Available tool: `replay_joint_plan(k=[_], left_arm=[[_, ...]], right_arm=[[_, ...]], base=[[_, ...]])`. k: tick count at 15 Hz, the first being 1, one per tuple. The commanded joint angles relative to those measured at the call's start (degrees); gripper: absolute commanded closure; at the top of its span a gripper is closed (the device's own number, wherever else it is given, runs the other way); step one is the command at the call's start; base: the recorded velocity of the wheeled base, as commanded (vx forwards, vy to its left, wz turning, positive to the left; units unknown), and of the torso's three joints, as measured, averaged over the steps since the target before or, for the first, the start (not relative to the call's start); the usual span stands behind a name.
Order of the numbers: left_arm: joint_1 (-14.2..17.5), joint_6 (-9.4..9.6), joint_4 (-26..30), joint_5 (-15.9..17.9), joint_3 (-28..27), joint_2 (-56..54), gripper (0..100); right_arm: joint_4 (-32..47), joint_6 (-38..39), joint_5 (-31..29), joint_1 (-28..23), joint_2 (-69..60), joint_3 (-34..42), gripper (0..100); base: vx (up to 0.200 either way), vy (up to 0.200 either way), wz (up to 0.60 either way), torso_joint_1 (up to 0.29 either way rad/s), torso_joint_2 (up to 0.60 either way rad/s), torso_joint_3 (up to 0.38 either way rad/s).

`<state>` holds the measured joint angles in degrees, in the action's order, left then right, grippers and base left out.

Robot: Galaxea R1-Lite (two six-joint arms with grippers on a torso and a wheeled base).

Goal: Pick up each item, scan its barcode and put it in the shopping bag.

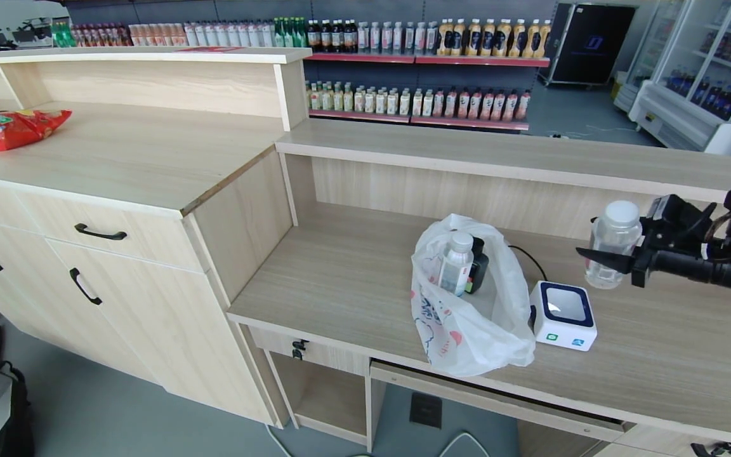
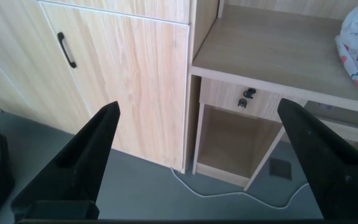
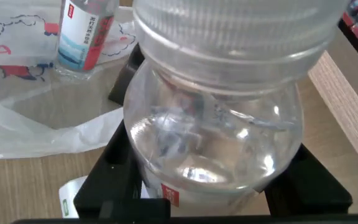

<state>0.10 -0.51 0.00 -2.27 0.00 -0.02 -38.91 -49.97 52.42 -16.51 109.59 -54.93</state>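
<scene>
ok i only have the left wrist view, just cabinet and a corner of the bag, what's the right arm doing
Observer: The right gripper is shut on a clear bottle with a white cap, off to the right of the scanner.
Operator: anything in the bag yet
Observer: Yes, the shopping bag holds a labelled bottle standing upright, with a dark item beside it.
Operator: any items left out
Observer: A red snack packet lies on the higher counter, far to the left of the bag.
</scene>
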Motion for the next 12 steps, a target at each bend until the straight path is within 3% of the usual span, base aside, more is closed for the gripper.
replay_joint_plan(k=[1, 4, 5, 7, 8, 12], left_arm=[[0.0, -0.02, 0.0, 0.0, 0.0, 0.0, 0], [0.0, -0.02, 0.0, 0.0, 0.0, 0.0, 0], [0.0, -0.02, 0.0, 0.0, 0.0, 0.0, 0], [0.0, -0.02, 0.0, 0.0, 0.0, 0.0, 0], [0.0, -0.02, 0.0, 0.0, 0.0, 0.0, 0], [0.0, -0.02, 0.0, 0.0, 0.0, 0.0, 0]], right_arm=[[18.8, 15.1, -11.1, -3.5, -21.1, 1.3, 100], [19.2, 32.6, -26.3, -1.2, -22.9, 1.3, 100], [19.1, 37.7, -37.6, 1.5, -22.8, 1.6, 100], [19.0, 39.7, -52.8, 5.6, -22.3, 2.8, 100], [18.1, 39.8, -56.6, 6.9, -21.4, 3.6, 100], [9.4, 39.9, -60.9, 10.2, -17.0, 5.4, 100]], base=[[0.0, 0.0, 0.0, 0.0, 0.0, 0.0], [0.0, 0.0, 0.0, 0.0, 0.0, 0.0], [0.0, 0.0, 0.0, 0.0, 0.0, 0.0], [0.0, 0.0, 0.0, 0.0, 0.0, 0.0], [0.0, 0.0, 0.0, 0.0, 0.0, 0.0], [0.0, 0.0, 0.0, 0.0, 0.0, 0.0]])
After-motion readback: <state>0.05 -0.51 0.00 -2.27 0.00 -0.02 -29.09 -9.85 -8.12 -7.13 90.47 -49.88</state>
